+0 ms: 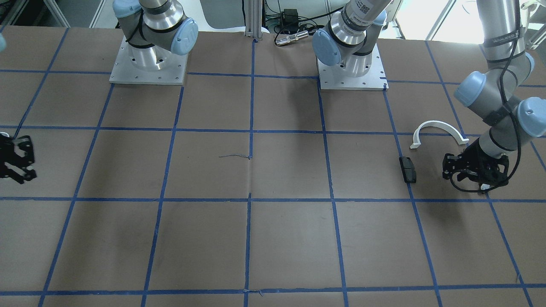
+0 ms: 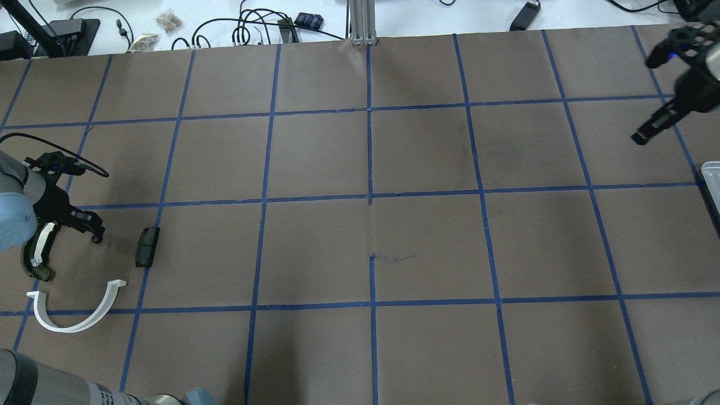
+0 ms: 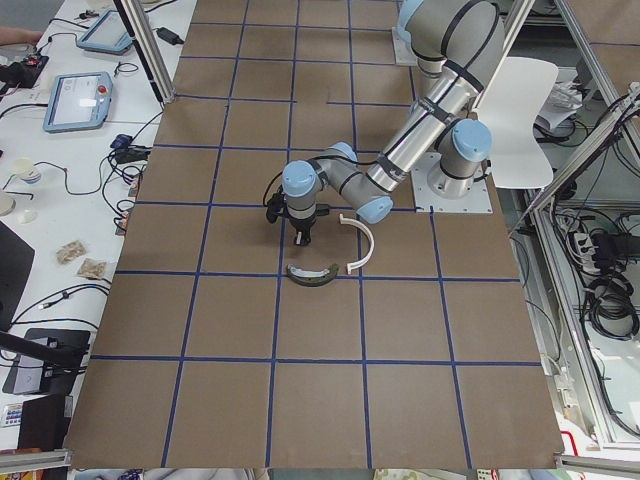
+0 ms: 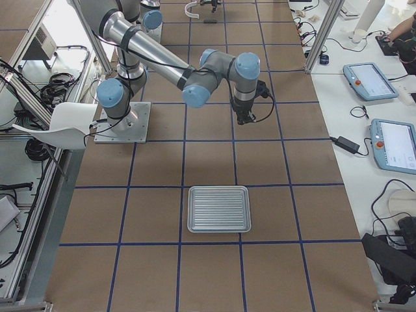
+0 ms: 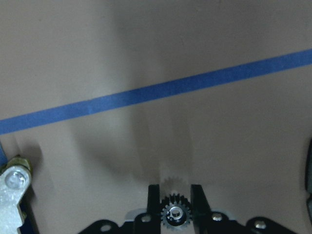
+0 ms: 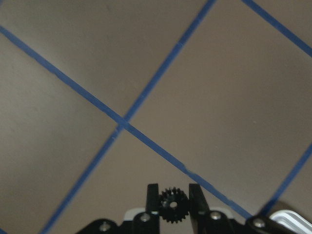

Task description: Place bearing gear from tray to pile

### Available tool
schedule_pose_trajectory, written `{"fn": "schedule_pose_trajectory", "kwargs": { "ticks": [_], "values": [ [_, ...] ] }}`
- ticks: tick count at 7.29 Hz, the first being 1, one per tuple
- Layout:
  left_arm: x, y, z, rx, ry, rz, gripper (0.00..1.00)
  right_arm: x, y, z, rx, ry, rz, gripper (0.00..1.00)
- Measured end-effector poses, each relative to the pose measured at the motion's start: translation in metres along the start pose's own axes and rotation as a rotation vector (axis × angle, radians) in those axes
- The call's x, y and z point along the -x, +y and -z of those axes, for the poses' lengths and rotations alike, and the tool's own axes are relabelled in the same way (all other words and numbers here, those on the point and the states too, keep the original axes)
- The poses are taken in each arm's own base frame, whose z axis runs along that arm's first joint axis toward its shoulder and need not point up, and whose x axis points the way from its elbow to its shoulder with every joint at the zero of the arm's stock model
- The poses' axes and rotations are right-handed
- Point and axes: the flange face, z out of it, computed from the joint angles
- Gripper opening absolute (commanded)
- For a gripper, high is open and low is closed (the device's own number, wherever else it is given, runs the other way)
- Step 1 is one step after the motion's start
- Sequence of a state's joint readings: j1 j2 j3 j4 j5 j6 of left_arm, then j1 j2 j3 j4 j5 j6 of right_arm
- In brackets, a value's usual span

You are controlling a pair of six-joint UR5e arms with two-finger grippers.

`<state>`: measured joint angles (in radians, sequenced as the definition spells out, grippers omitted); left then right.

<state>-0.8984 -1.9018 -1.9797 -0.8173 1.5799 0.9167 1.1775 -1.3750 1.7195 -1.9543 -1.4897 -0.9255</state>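
The left gripper [image 2: 89, 225] hangs low beside the pile [image 2: 107, 304]. A small bearing gear [image 5: 175, 213] shows between 2 black bars at its base; whether they pinch it I cannot tell. The gear is likely light, stiff and slick, so grip it across the toothed rim.

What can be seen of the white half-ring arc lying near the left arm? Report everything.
The white half-ring arc looks like smooth, rigid plastic: a thin band curved through about half a circle, with a small outward lip at each end. It lies flat on the brown paper table, straddling a blue tape line, its open side facing away from the robot. Nothing touches it; the olive-green curved piece and the small black rectangular block lie close by but apart.
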Motion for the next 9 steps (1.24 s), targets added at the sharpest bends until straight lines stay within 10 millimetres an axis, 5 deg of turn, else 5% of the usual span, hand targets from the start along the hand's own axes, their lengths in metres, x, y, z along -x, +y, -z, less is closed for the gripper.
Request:
{"fn": "schedule_pose_trajectory", "kwargs": {
  "ticks": [2,4,5,6,8,9],
  "values": [
    [-0.027,-0.045,0.050,-0.065,-0.065,-0.078,0.77,0.149,-0.086,-0.003,-0.004,-0.025,-0.190,0.02],
    [-0.084,-0.102,0.098,-0.120,-0.092,-0.153,0.75,0.294,-0.142,-0.031,-0.037,-0.064,-0.342,0.09],
    [-0.118,-0.124,0.108,-0.141,-0.079,-0.162,0.75,0.346,-0.161,-0.055,-0.075,-0.089,-0.383,0.10],
    [-0.150,-0.139,0.112,-0.160,-0.054,-0.149,0.75,0.386,-0.175,-0.079,-0.115,-0.116,-0.397,0.29],
    [-0.214,-0.155,0.107,-0.164,-0.001,-0.055,0.75,0.413,-0.181,-0.106,-0.130,-0.114,-0.364,0.97],
    [-0.245,-0.160,0.104,-0.160,0.019,-0.007,0.75,0.411,-0.181,-0.109,-0.134,-0.080,-0.328,1.00]
  ]
}}
